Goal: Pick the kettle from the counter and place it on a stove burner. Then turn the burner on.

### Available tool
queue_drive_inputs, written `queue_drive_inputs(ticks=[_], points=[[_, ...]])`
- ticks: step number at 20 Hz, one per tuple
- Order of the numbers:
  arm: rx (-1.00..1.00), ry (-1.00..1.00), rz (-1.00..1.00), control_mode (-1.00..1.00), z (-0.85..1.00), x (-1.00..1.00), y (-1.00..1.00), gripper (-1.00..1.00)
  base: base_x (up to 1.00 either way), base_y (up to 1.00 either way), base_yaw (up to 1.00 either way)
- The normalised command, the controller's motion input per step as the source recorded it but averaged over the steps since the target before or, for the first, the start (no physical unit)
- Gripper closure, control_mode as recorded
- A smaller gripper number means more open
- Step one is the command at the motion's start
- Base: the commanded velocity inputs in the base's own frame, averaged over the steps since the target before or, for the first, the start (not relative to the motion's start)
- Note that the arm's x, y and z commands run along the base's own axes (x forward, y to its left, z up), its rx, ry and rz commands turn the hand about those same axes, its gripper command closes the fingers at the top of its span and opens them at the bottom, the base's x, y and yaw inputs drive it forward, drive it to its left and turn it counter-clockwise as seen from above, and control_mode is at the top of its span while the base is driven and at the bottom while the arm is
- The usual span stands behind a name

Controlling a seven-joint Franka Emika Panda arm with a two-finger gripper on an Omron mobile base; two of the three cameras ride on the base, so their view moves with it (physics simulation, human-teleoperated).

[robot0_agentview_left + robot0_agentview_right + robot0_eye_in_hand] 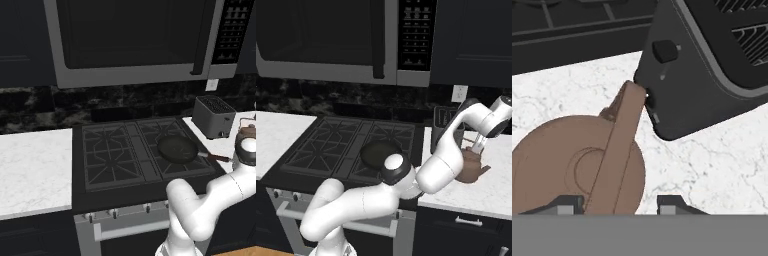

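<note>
Dark kitchen, white marble worktop (491, 192) right of the cooktop. Kettle (470, 167) sits there, toaster (448, 127) close at its 11 o'clock. Gripper (619, 204) straddles the arched handle (614, 150); can't tell if clamped. Looks rigid, light, smooth: take the handle top. Frying pan (176, 149) blocks the near-right stove burner (107, 155); left ones free.

Kettle (472, 168) on counter (491, 192) by toaster (447, 122); pan (378, 151) on cooktop (346, 145).
</note>
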Motion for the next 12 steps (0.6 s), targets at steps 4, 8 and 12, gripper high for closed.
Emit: queue_drive_inputs(ticks=[4, 8, 12], points=[[0.00, -0.08, 0.00, -1.00, 0.00, -0.18, 0.00, 1.00, 0.00, 0.00, 0.00], [0.00, -0.16, 0.00, -1.00, 0.08, -0.19, 0.00, 1.00, 0.00, 0.00, 0.00], [0.01, -0.23, 0.00, -1.00, 0.36, -0.34, 0.00, 1.00, 0.00, 0.00, 0.00]])
